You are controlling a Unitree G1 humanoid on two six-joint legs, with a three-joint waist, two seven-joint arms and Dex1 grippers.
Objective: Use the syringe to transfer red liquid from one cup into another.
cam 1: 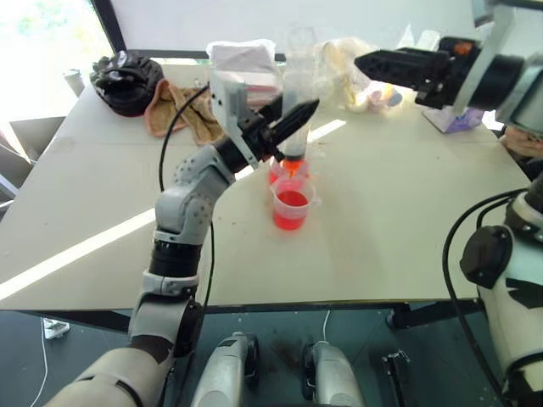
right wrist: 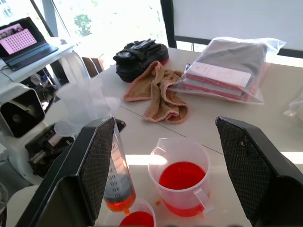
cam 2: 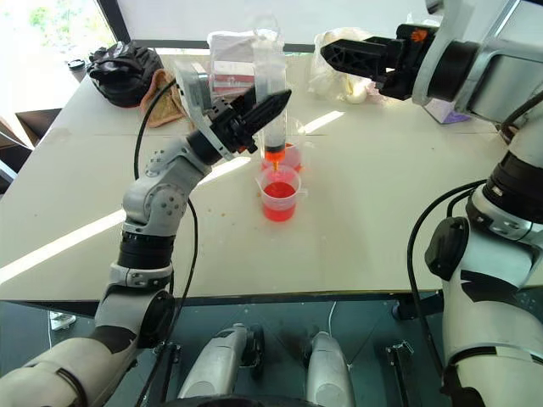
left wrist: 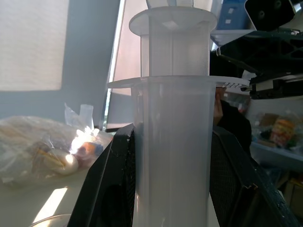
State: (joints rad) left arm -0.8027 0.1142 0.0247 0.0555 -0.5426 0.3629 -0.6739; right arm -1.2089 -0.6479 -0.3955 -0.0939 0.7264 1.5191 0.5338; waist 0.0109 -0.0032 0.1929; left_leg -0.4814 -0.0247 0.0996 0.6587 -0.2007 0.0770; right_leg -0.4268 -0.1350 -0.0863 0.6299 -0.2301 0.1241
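One pale table [cam 1: 407, 237], sunlit window [right wrist: 118, 19]

Bare table [cam 2: 382, 195] right of cups [cam 2: 280, 191]

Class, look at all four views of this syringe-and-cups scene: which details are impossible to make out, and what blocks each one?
- Syringe: in the left wrist view its tip is cut off by the picture's edge.
- Far cup: in the right eye view the syringe and near cup hide its fill level.
- Near cup: cut off by the right wrist view's edge.
- Barrel of the syringe: partly behind the right gripper's finger.
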